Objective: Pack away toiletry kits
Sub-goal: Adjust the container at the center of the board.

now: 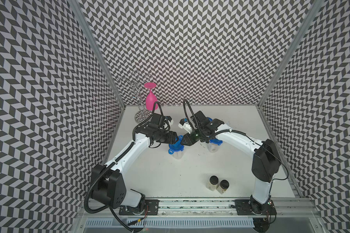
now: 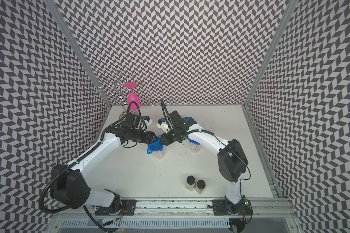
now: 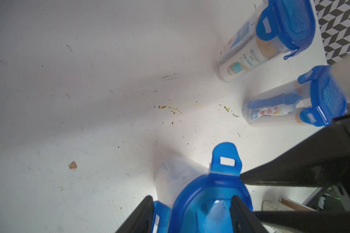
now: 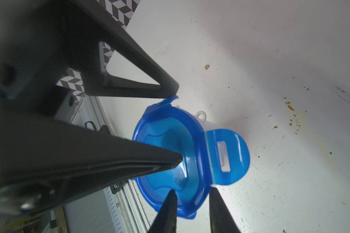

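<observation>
Where the two arms meet above the middle of the table (image 1: 160, 175), a tall clear tub (image 1: 177, 155) stands upright with its blue lid (image 4: 168, 137) sitting on top. The left gripper (image 3: 190, 215) has its jaws wide apart and straddles one side of that lid. One finger (image 4: 109, 157) points onto the lid's sunken centre, and the other ends just outside the rim, beside a raised tab (image 4: 170, 100). The right gripper (image 4: 192, 211) comes in from the opposite side with its jaws set closer together, on either side of the lid's rim. Whether they pinch it I cannot tell. A third tab (image 4: 226, 157) lies flipped outward, flat and unlatched.

Two more lidded tubs stand to the right of this one, under the right arm. The second tub (image 3: 275, 121) holds a blue toothbrush (image 3: 271, 101) and a toothpaste tube (image 3: 267, 113). The third tub (image 3: 226, 66) shows a white bottle (image 3: 251, 58) through its wall.

Two black-capped jars (image 1: 213, 182) stand just beside each other near the front edge, right of centre. In the far left corner a pink glass (image 1: 151, 98) hangs upside down from a wire rack (image 1: 137, 94).
</observation>
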### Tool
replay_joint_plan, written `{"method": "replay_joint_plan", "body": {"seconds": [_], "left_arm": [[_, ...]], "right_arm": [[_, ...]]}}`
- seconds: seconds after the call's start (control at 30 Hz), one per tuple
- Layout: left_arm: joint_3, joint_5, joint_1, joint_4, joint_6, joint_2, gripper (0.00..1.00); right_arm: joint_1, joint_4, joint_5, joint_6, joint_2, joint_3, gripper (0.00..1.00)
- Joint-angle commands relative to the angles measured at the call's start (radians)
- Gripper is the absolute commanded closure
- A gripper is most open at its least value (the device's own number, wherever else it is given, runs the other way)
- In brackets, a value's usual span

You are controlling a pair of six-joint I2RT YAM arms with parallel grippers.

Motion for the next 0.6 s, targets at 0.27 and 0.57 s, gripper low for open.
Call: {"method": "replay_joint_plan", "body": {"seconds": [0.27,0.57], "left_arm": [[0.015,-0.065,0.01,0.012,0.0,-0.011,0.26],[0.035,-0.052,0.032,-0.033,0.005,-0.06,0.32]], "right_arm": [[-0.002,-0.033,0.124,-0.017,-0.017,0.094,0.64],[0.015,-0.014,0.055,-0.019,-0.069,0.075,0.72]]}}
